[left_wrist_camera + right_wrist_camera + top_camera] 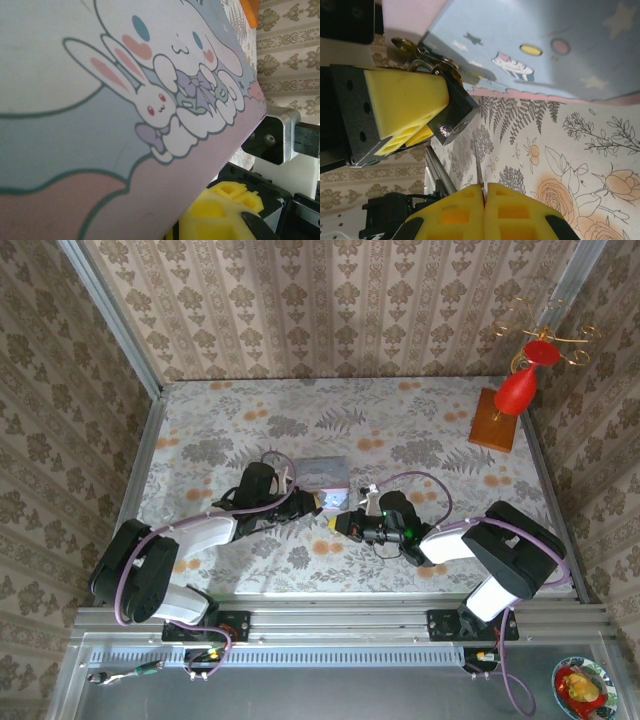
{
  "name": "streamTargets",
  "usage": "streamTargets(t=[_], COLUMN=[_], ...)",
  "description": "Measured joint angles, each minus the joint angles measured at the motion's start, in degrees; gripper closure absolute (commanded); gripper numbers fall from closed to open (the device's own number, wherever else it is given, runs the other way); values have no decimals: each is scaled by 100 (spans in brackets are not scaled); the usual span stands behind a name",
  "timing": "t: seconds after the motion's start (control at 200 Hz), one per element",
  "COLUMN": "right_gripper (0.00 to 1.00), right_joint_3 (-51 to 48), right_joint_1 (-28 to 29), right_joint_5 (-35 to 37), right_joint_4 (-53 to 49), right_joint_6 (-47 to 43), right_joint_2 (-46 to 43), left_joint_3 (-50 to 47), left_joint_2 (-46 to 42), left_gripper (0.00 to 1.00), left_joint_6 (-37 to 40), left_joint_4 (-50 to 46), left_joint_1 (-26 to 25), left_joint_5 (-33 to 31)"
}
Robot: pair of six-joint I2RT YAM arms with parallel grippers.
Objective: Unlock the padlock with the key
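Observation:
The padlock [454, 114], dark-bodied with a silvery shackle [427, 62], hangs at the corner of the pastel-blue cartoon tin [545, 45]. My left gripper [316, 502] is shut on the padlock's body, with its yellow fingers [405, 102] clamped on both sides. My right gripper [484, 192] is shut on the key [478, 165], a thin blade pointing up at the padlock's lower face. The blade's tip stops just short of that face. In the left wrist view the tin's lid [125, 100] is close up and the padlock is hidden.
The tin [322, 475] stands mid-table on the floral cloth. A wooden stand with a red ornament [505, 410] is at the back right. Wallpapered walls close in three sides. A metal rail [340, 620] runs along the near edge.

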Motion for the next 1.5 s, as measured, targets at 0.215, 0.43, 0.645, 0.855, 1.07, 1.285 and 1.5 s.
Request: streamTargets(t=[0.215, 0.43, 0.645, 0.855, 1.07, 1.285, 1.5], right_gripper=[100, 100, 100, 100, 100, 100, 100], right_joint_3=[-4, -4, -4, -15, -101, -138, -138], right_joint_1=[-26, -26, -26, -26, -57, -92, -92], right_joint_5=[-55, -98, -162, -181, -186, -190, -201], right_joint_4=[179, 356, 367, 396, 651, 933, 1021], right_joint_6=[0, 9, 15, 11, 13, 24, 79], right_joint_2=[0, 76, 96, 96, 98, 133, 168], left_joint_3=[0, 0, 0, 0, 0, -7, -37], left_joint_2=[42, 48, 48, 50, 50, 50, 52], left_gripper=[92, 92, 92, 92, 92, 92, 92], left_joint_6=[-70, -214, -260, -343, -393, -426, -485], left_joint_4=[133, 262, 280, 387, 483, 507, 568], left_joint_1=[0, 0, 0, 13, 87, 114, 146], left_joint_5=[87, 304, 376, 433, 516, 581, 638])
